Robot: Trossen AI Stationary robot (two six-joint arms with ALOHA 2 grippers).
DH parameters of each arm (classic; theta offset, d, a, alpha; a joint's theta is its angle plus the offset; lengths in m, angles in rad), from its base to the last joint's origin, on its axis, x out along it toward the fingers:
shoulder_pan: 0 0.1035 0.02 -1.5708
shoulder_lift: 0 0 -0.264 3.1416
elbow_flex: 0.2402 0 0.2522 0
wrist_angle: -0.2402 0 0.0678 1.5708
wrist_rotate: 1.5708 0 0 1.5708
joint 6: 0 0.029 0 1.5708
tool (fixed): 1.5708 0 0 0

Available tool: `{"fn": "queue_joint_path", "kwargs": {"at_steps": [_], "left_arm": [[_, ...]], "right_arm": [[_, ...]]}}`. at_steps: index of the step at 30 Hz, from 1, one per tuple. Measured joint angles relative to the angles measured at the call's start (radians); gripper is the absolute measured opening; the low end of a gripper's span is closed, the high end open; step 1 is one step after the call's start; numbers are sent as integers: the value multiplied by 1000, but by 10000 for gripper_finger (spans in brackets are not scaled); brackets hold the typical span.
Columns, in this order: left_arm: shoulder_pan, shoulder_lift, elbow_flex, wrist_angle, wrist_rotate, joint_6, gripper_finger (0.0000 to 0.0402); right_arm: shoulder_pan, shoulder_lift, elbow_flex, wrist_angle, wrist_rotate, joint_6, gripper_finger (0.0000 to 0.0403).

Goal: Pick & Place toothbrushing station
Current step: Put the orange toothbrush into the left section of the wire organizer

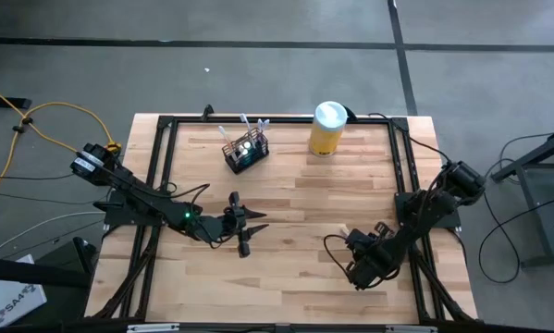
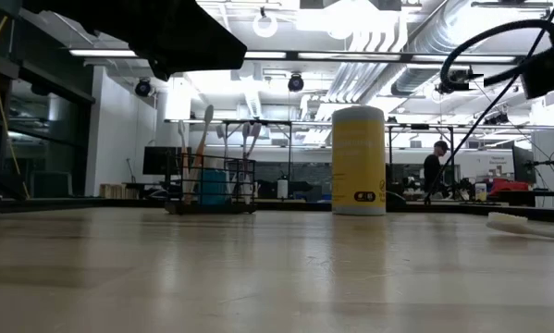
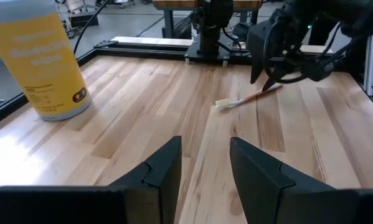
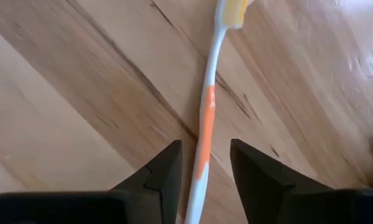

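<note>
Station: the black wire-mesh toothbrushing station [image 1: 246, 151] stands upright toward the table's [image 1: 286, 277] far edge, around 11 o'clock from centre, brushes sticking out of it.
Canister: yellow canister [image 1: 326, 129] near it, at its 3 o'clock.
Loose toothbrush: orange-and-white toothbrush [image 4: 208, 106] flat on the wood, at 4 o'clock from centre.
Right gripper: right gripper [image 4: 205, 165] fingers apart, straddling that handle.
Left gripper: left gripper [image 3: 205, 163] fingers apart, empty, at 6 o'clock from the station.

Left end effector [image 1: 249, 231] over mid-table, fingers parted, right end effector [image 4: 205, 163] low, fingers apart
</note>
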Motion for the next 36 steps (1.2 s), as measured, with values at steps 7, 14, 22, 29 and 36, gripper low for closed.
{"fn": "queue_joint_path", "kwargs": {"at_steps": [7, 14, 22, 29, 36], "left_arm": [[0, 0, 0, 0, 0, 0, 131], [0, 0, 0, 9, 0, 0, 131], [0, 0, 0, 11, 1, 0, 131], [0, 0, 0, 11, 1, 0, 131], [0, 0, 0, 11, 2, 0, 131]], "right_arm": [[-6, 36, 0, -23, 1, -4, 136], [-30, 40, 0, -23, 8, -27, 150], [-32, 40, 0, -23, 6, -45, 154], [-32, 40, 0, -8, 4, -45, 154], [-32, 40, -45, 38, -3, -43, 153]]}}
